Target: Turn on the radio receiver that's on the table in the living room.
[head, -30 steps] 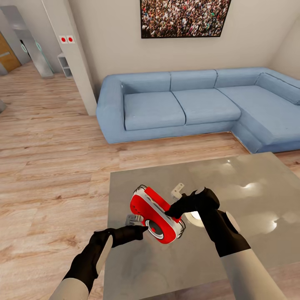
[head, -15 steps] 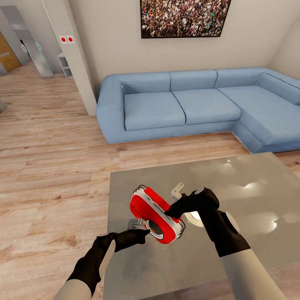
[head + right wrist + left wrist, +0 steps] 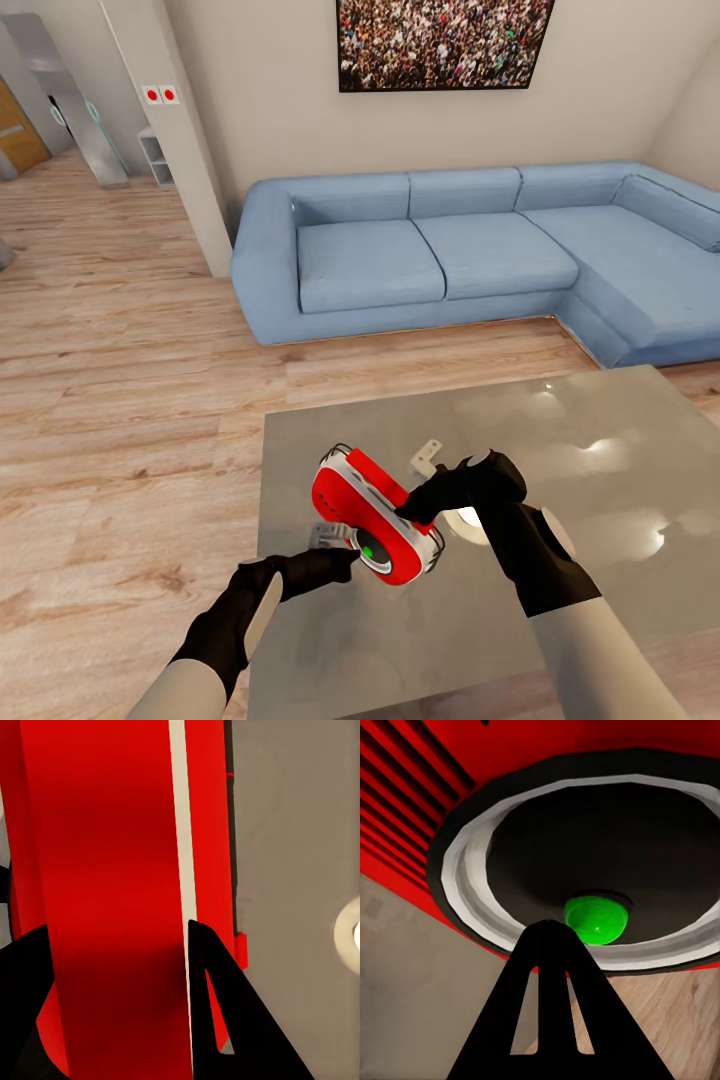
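While the right gripper point(image 3: 418, 508) clamps the radio receiver point(image 3: 375, 515) tilted above the table point(image 3: 560, 440), the left gripper point(image 3: 345, 562) — fingers together — touches its dial point(image 3: 596, 919), glowing green.

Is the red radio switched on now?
On, it looks: a green light glows in the radio's dial, right at the left claw tip.

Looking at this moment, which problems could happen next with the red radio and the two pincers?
1. The right pincer holds the glossy red rounded radio tilted above the grey reflective table; if the grip loosens, the radio may drop.
2. The shut left pincer tip is at the round dial, where a green light shows. Pushing again might switch it off or push the radio out of the grip.
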You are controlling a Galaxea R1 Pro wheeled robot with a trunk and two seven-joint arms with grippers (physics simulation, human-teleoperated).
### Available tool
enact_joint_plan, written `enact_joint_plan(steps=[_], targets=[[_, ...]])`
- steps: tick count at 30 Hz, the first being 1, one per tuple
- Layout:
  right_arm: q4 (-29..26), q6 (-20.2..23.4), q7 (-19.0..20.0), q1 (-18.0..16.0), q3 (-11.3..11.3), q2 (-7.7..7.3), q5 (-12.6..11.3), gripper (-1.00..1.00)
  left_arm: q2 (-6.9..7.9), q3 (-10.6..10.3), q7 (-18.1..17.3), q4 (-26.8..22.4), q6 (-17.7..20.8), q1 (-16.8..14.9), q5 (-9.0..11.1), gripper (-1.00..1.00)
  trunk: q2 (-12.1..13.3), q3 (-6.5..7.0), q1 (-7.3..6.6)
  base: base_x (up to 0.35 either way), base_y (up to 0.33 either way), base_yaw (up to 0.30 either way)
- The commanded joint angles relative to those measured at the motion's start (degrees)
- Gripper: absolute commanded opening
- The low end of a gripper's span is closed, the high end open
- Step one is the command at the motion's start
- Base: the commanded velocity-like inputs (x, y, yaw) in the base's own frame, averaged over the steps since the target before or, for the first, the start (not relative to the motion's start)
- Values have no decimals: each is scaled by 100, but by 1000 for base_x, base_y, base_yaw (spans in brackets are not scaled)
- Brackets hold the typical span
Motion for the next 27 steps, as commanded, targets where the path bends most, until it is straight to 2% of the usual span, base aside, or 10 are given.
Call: enact_joint_plan(steps=[1, 14, 17, 20, 22, 27], targets=[[-1, 11, -3, -1, 1, 1, -28, -100, -1, 0, 1, 2, 0, -1, -1, -100, 0, 0, 0, 0, 0, 0], [200, 2, -144, -1, -43, -13, 11, -100, 8, -23, -146, -180, 53, -1, -8, -100, 0, 0, 0, 0, 0, 0], [235, 5, -349, -1, -55, -24, 14, -100, 27, -41, -465, -252, 72, -1, -15, -100, 0, 0, 0, 0, 0, 0], [247, 9, -643, -1, -59, -62, 28, -100, 67, -56, -1014, -376, 103, -1, -44, -100, 0, 0, 0, 0, 0, 0], [250, 10, -712, -1, -62, -73, 28, -100, 87, -58, -1200, -453, 156, -1, -56, -100, 0, 0, 0, 0, 0, 0], [247, 15, -774, -1, -126, -131, 35, -100, 125, -68, -1381, -722, 403, -1, -67, -100, 0, 0, 0, 0, 0, 0]])
